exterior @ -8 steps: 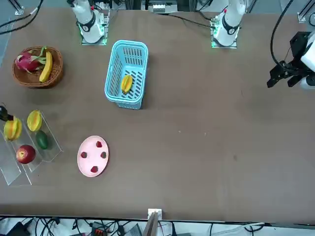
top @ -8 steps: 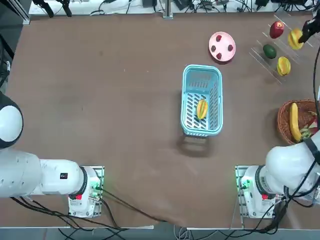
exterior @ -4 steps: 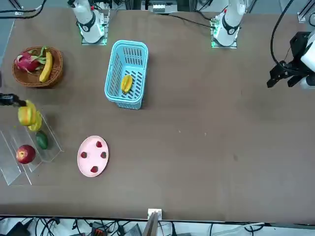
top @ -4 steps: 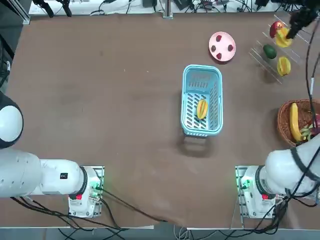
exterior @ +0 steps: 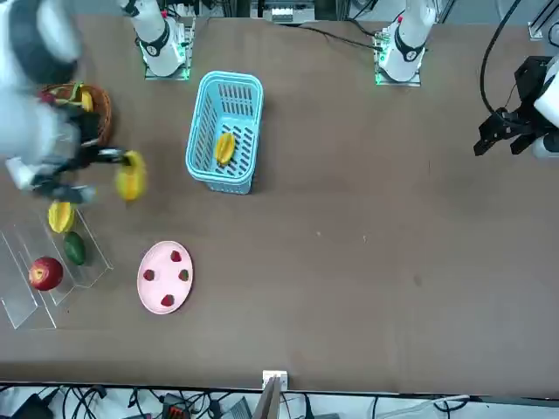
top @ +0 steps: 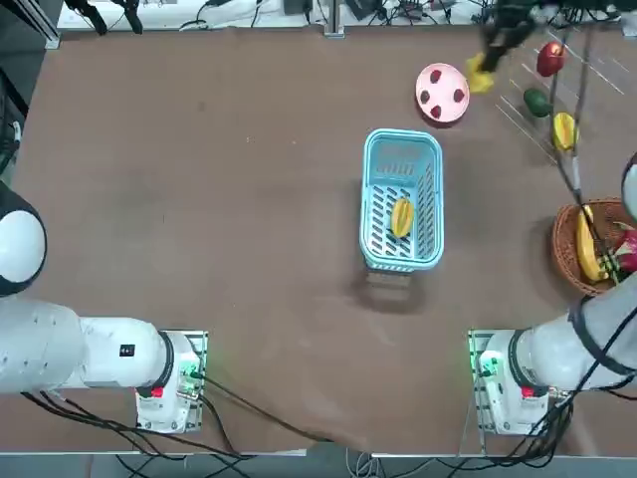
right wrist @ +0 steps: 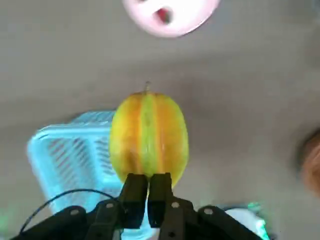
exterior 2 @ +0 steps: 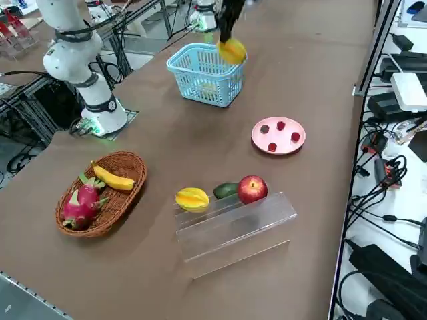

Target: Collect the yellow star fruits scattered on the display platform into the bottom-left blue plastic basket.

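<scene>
The right gripper (exterior: 120,160) has a star fruit (exterior: 132,176) pinched between its fingers, at the left of the front view. I'd say it's mid-carry; next it needs to swing over the blue basket (exterior: 225,131), upper middle there, and let go gently.

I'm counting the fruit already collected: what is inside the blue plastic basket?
One star fruit lies in the blue basket; nothing else shows. The fruit hides the patch of slotted floor beneath it.
</scene>
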### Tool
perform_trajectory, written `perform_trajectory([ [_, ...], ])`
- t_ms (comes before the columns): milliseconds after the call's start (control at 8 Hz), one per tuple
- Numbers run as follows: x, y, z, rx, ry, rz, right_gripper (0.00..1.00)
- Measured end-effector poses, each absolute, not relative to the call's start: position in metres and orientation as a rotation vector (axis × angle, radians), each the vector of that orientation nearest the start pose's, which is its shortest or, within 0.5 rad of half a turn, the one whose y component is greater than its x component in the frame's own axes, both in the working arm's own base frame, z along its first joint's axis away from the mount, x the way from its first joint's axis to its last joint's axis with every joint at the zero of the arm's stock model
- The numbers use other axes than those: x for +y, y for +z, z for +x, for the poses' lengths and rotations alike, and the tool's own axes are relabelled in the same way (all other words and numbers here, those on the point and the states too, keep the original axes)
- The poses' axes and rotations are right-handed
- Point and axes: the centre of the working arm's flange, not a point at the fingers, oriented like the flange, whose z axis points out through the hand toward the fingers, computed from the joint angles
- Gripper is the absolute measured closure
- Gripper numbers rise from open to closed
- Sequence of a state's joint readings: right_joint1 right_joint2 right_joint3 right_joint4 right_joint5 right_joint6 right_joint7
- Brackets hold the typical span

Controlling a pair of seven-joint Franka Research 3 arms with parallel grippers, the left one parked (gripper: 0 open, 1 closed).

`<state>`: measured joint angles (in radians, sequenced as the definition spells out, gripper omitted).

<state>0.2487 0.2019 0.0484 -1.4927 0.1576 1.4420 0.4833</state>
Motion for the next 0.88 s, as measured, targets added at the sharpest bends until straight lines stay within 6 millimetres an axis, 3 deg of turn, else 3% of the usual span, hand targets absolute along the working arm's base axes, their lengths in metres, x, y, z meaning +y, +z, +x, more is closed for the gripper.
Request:
perform_trajectory([
  [125, 0.241, 0.538, 0.541, 0.304, 0.47, -3.057, 0.93],
  [375, 0.307, 0.519, 0.5, 0.28, 0.539, -3.108, 0.95],
  [625, 0.335, 0.478, 0.464, 0.205, 0.643, -3.157, 0.97],
  [750, 0.335, 0.458, 0.451, 0.197, 0.664, -3.167, 0.97],
  [875, 0.329, 0.447, 0.444, 0.208, 0.682, -3.173, 0.85],
])
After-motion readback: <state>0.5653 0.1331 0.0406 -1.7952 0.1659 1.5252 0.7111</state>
